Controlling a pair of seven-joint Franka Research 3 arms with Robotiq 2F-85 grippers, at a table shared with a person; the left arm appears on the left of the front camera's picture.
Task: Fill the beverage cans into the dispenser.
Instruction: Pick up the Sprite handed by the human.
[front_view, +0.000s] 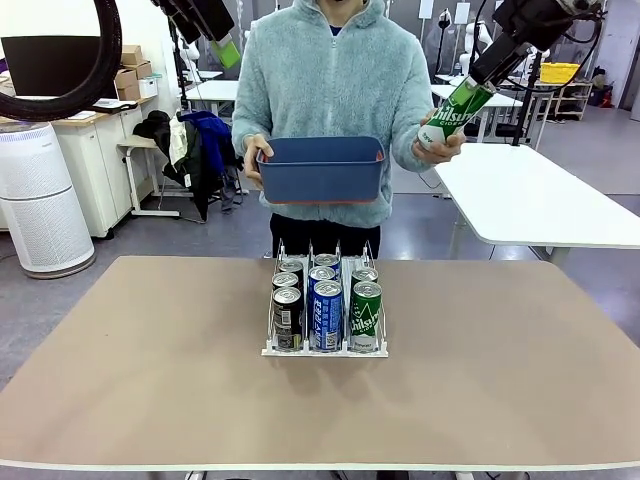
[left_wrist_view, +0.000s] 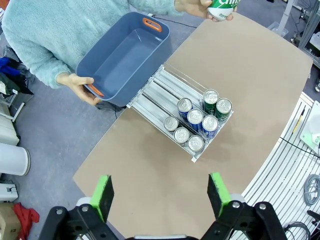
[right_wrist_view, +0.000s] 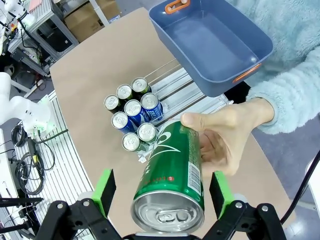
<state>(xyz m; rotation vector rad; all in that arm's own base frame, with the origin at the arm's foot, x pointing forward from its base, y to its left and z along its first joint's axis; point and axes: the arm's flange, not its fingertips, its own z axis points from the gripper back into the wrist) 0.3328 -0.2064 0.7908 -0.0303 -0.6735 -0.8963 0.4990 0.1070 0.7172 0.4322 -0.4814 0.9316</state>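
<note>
Front view: a green can sits high at the picture's right, its lower end in the person's hand, its top between the spread fingers of the right tool; the pads stand clear of its sides. On the counter, the rack holds 8 cans in 3 lanes. The person's other hand holds a blue bin above the counter's far edge. Over the counter, the left tool hangs open and empty.

Left gripper raised, jaws wide, right gripper raised, jaws wide
</note>
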